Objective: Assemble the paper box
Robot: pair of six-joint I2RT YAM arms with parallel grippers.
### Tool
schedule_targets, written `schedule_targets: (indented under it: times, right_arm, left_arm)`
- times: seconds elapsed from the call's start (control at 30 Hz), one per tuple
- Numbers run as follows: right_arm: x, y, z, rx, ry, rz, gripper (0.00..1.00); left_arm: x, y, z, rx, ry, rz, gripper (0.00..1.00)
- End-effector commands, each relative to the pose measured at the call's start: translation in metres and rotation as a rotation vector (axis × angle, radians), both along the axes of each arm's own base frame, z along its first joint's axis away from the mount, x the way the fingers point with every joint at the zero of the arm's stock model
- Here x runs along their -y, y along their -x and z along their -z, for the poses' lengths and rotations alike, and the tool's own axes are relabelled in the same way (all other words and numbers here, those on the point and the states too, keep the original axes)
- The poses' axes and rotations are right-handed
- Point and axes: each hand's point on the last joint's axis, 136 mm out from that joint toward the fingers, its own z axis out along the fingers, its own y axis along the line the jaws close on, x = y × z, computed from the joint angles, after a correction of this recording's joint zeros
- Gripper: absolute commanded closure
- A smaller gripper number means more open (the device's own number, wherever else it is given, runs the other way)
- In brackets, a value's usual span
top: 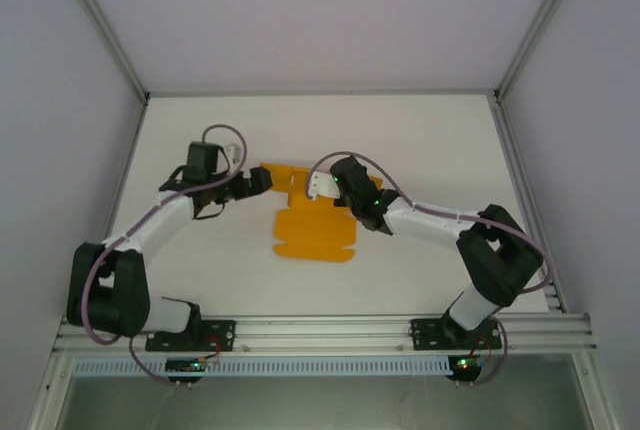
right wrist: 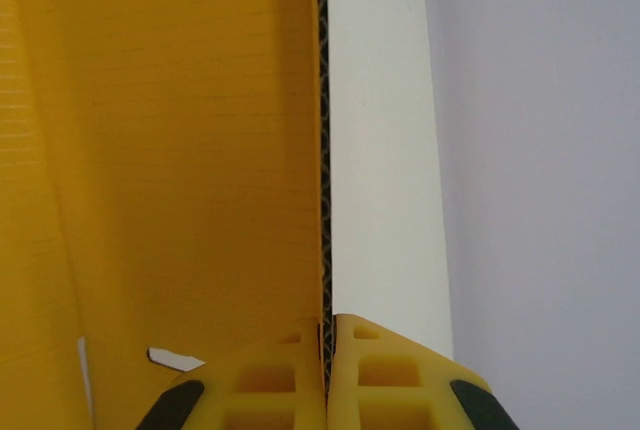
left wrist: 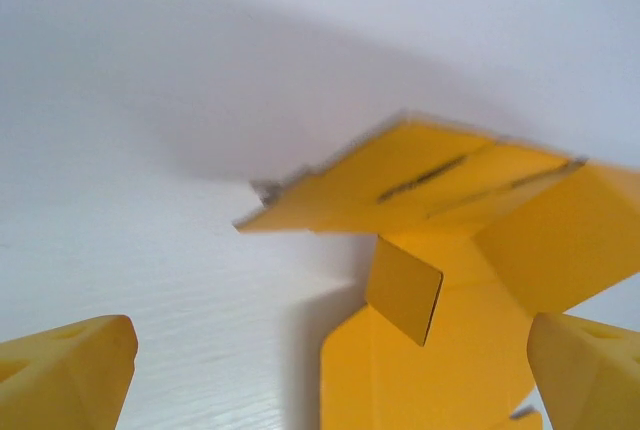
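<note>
Paper box [top: 315, 238] at mid-table [top: 420, 130], mostly flat sheet, far flaps raised. R gripper [right wrist: 327, 350] pressed together, pinching upright flap; corrugated card edge runs straight up from btwn pads. L gripper [left wrist: 330, 380] spread wide, fingers [left wrist: 70, 375] well apart, folded flaps of box ahead of them, no contact visible. Top view: L gripper just beside box's far-left corner, R gripper at far-right part.

Matt corrugated-card paper box [top: 315, 235] on a smooth white table [top: 430, 140]
</note>
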Motion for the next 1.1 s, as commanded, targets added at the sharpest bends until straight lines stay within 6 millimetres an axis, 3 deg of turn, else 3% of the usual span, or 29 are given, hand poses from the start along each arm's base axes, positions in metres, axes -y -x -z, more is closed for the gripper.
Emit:
schedule_targets:
  times: [0.0, 0.13, 0.33, 0.47, 0.6, 0.77, 1.07]
  right_arm:
    - [-0.007, -0.015, -0.009, 0.141, 0.027, -0.041, 1.00]
    - [-0.013, -0.028, -0.017, 0.270, 0.097, -0.089, 1.00]
    - [-0.015, -0.040, -0.008, 0.338, 0.160, -0.123, 1.00]
    - [-0.012, -0.051, -0.012, 0.441, 0.175, -0.089, 1.00]
    - [-0.010, -0.051, 0.001, 0.425, 0.199, -0.081, 1.00]
    - [-0.007, -0.050, 0.011, 0.366, 0.175, -0.064, 1.00]
    - [-0.002, -0.049, 0.011, 0.363, 0.188, -0.031, 1.00]
  left_arm:
    - [-0.028, -0.010, -0.011, 0.000, -0.075, -0.076, 0.00]
    - [-0.055, -0.038, -0.011, -0.009, -0.093, -0.154, 0.00]
    - [-0.065, -0.084, 0.011, -0.029, -0.119, -0.145, 0.00]
    - [-0.058, -0.107, 0.033, -0.062, -0.116, -0.095, 0.00]
    - [-0.039, -0.120, 0.041, -0.046, -0.053, -0.006, 0.00]
    - [-0.012, -0.112, 0.039, 0.007, 0.004, 0.127, 0.08]
    - [0.046, -0.050, 0.043, 0.086, 0.110, 0.350, 0.29]
